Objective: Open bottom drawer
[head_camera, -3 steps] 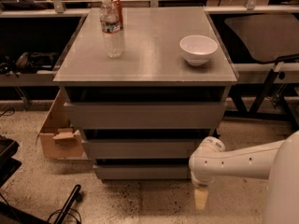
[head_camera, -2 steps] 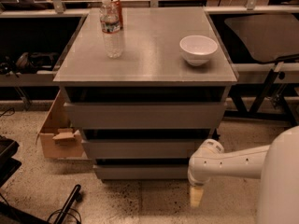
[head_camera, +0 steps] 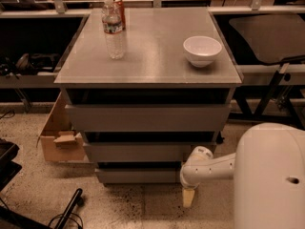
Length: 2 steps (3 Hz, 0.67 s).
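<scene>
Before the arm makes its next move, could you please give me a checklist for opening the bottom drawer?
1. bottom drawer shut, front in view: ok.
2. gripper low by the drawer's right end, pointing downward: ok.
3. gripper touching the drawer front: cannot tell.
4. cardboard box left of the cabinet, off the drawer's path: ok.
5. bottle and bowl upright on the cabinet top: ok.

The gripper (head_camera: 188,198) hangs just off the right end of the bottom drawer (head_camera: 138,176), close above the floor (head_camera: 128,206). Floor before the drawer front lies open (speckled ground only). A box (head_camera: 59,142) stands left of the cabinet (head_camera: 147,118), a black pole (head_camera: 70,208) crosses the lower-left corner, and the robot's body (head_camera: 269,175) fills the right.
</scene>
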{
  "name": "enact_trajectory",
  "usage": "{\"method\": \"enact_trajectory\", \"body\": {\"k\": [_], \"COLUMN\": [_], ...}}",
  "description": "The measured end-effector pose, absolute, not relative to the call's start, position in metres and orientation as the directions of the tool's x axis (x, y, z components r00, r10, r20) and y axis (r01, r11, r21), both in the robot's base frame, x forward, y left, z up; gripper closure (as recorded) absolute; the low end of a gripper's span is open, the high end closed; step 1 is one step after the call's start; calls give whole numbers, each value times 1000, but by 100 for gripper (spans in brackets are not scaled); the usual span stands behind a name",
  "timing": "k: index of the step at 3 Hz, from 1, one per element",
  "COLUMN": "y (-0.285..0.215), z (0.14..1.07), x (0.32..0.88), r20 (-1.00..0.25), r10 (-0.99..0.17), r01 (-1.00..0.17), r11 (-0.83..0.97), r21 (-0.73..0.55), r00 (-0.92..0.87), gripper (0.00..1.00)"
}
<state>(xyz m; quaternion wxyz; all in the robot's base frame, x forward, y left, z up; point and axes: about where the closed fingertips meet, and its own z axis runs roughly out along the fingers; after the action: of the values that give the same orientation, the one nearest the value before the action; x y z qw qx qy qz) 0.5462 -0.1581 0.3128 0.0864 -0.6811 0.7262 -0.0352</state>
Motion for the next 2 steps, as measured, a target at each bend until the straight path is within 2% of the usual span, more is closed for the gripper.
{"method": "enact_trajectory", "body": {"k": [1,2], "y": [-146,-144], "z": [289,260], "x": [560,570], "r20": [-40,-63], "r10": [-998,-996], "r01": [-982,-982], "r11": [46,66], "r21": [-181,-174], "r00": [-40,-56], "gripper": [0,0]}}
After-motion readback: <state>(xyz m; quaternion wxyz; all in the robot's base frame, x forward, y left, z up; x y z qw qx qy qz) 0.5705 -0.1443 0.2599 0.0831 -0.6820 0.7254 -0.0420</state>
